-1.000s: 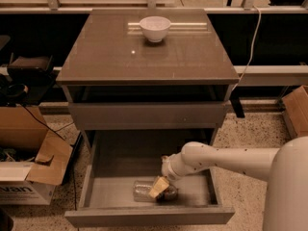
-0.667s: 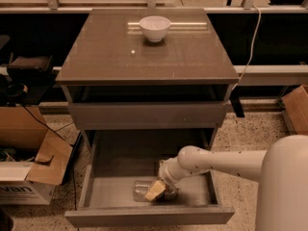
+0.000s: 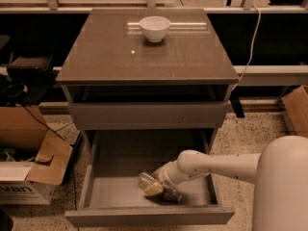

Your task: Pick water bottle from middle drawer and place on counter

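Camera view, claw point(image 3: 155, 188) at clear water bottle point(image 3: 145, 179), shallow middle drawer point(image 3: 144, 216)

The middle drawer point(image 3: 149, 216) stands pulled out from the cabinet, under a closed drawer front point(image 3: 148, 114). On its floor, near the front and right of centre, the water bottle point(image 3: 145, 179) lies on its side. The white arm point(image 3: 216, 165) reaches in from the right over the drawer's side wall, and the gripper point(image 3: 155, 188) is down inside the drawer, right at the bottle and overlapping its middle. The glossy counter point(image 3: 144, 57) above carries a white bowl point(image 3: 154, 28) near its back edge. An open cardboard box point(image 3: 29, 174) sits on the speckled floor to the left.
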Robot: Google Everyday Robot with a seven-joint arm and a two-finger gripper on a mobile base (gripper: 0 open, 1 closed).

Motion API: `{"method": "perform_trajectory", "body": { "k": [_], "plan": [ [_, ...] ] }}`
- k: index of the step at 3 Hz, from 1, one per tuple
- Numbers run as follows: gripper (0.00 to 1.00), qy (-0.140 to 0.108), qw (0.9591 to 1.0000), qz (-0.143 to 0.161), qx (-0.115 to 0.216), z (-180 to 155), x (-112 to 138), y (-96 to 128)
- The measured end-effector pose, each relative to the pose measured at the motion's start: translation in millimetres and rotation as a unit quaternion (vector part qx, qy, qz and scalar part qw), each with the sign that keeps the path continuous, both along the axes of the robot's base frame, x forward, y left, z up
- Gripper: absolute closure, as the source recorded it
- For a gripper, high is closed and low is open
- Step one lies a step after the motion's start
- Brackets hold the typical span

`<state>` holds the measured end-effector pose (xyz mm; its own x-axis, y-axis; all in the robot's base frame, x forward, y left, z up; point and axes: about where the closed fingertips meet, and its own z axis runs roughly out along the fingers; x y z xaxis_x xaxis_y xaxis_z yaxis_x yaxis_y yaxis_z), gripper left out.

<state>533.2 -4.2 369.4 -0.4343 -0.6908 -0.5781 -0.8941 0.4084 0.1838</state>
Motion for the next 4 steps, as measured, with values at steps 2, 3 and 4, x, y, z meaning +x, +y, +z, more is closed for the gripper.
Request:
{"method": "perform_trajectory", "body": {
  "k": [2, 3, 4],
  "plan": [
    [0.89, -0.024, 0.9997, -0.004, 0.009, 39, 7, -4],
    [1.00, -0.071, 0.9963, 0.024, 0.043, 129, 13, -17],
    [1.00, -0.095, 0.9915, 0.059, 0.066, 194, 1, -30]
  ]
}}
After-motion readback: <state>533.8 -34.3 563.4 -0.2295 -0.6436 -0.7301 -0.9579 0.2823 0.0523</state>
